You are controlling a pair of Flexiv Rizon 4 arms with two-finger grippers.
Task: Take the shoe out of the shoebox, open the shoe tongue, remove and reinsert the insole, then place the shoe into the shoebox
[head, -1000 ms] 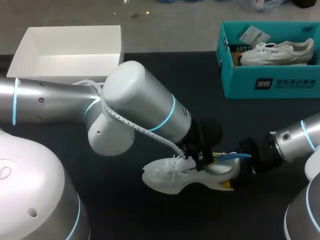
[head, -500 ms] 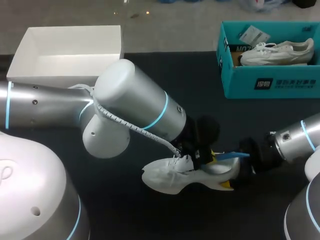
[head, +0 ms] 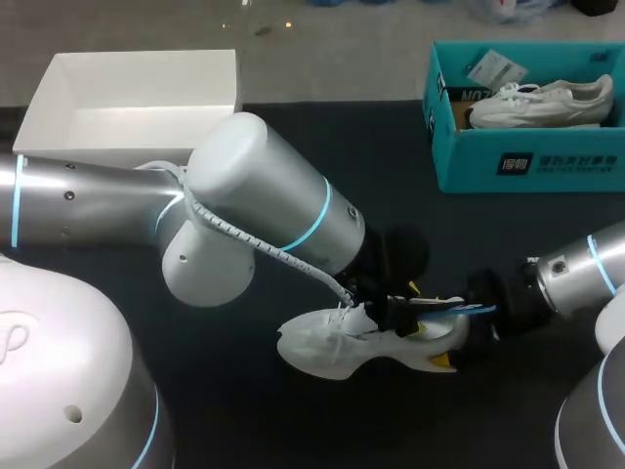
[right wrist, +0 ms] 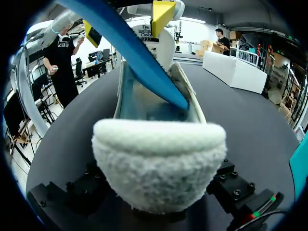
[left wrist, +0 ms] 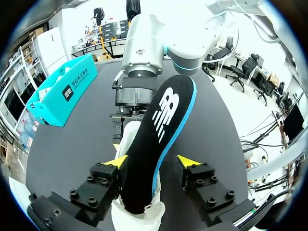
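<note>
two grippers are set at the back and over the middle of the white sneaker, which is found mid-way on the black table, well apart from the teal shoebox. its heel is clamped by the right gripper, seemingly so that the shoe is steadied. the insole is slanted into the shoe's opening between the spread fingers of the left gripper. one tip is against its edge, the other just clear, so nothing is pinched.
</note>
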